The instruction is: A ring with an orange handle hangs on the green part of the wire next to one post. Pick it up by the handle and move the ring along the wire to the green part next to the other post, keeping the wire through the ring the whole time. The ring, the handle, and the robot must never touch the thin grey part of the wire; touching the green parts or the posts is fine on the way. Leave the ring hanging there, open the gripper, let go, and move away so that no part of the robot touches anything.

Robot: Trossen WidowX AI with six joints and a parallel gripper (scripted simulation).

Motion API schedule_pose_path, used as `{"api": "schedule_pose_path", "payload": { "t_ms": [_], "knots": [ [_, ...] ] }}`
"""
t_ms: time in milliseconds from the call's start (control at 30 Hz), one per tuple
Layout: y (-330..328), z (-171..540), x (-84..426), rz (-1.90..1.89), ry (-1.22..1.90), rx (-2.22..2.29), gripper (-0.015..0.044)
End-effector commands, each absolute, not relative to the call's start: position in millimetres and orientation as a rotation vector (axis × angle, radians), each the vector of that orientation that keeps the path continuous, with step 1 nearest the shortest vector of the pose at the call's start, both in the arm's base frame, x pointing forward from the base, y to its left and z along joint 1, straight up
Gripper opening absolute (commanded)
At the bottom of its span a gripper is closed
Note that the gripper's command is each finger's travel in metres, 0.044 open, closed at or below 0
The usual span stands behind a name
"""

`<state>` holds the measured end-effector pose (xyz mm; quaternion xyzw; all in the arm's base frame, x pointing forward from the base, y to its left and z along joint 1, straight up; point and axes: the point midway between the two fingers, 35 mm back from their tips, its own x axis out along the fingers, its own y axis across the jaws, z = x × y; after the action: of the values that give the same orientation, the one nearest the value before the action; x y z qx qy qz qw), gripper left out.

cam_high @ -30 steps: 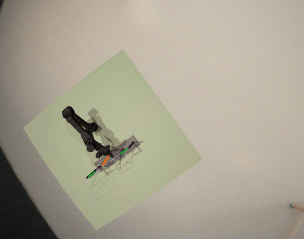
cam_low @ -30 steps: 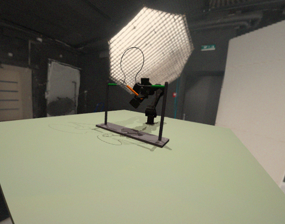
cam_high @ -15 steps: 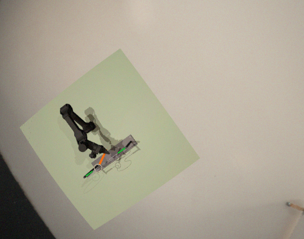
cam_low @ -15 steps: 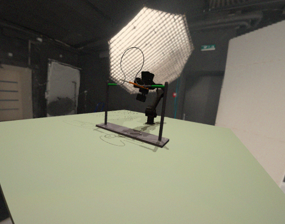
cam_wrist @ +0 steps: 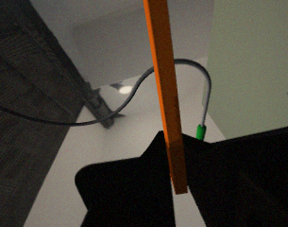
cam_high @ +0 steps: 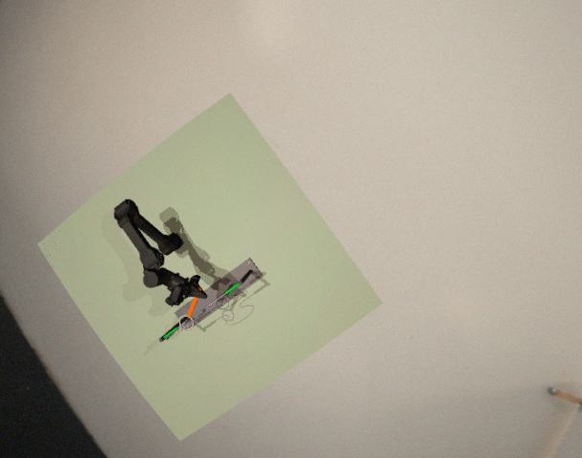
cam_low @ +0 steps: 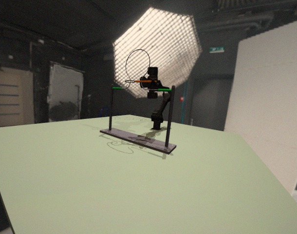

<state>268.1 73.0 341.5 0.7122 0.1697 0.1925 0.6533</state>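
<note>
The ring [cam_high: 193,325] [cam_low: 125,81] is around the thin grey wire [cam_low: 138,49] [cam_wrist: 207,90]. In the exterior view it lies nearly flat at the foot of the tall loop, a little above the left green part [cam_low: 117,87]. Whether it touches the wire cannot be told. Its orange handle [cam_high: 193,306] [cam_low: 144,81] [cam_wrist: 164,85] is nearly level and passes behind the loop's right strand in the exterior view. My gripper [cam_high: 202,294] [cam_low: 153,81] [cam_wrist: 165,134] is shut on the handle's far end, behind the wire. The right green part [cam_low: 164,89] [cam_high: 232,287] is beside the other post.
A left post [cam_low: 110,108] and a right post [cam_low: 170,115] stand on the grey base [cam_low: 156,146]. The base is on a pale green table top [cam_high: 281,221] [cam_low: 118,181]. The arm [cam_high: 138,241] [cam_low: 163,103] reaches in from behind the wire. Shadows fall around the base.
</note>
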Motion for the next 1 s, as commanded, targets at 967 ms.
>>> {"api": "schedule_pose_path", "payload": {
  "t_ms": [967],
  "knots": [
    [34.4, 431.2, 266.5, 0.596, 0.291, 2.184, -0.0150]
  ]
}}
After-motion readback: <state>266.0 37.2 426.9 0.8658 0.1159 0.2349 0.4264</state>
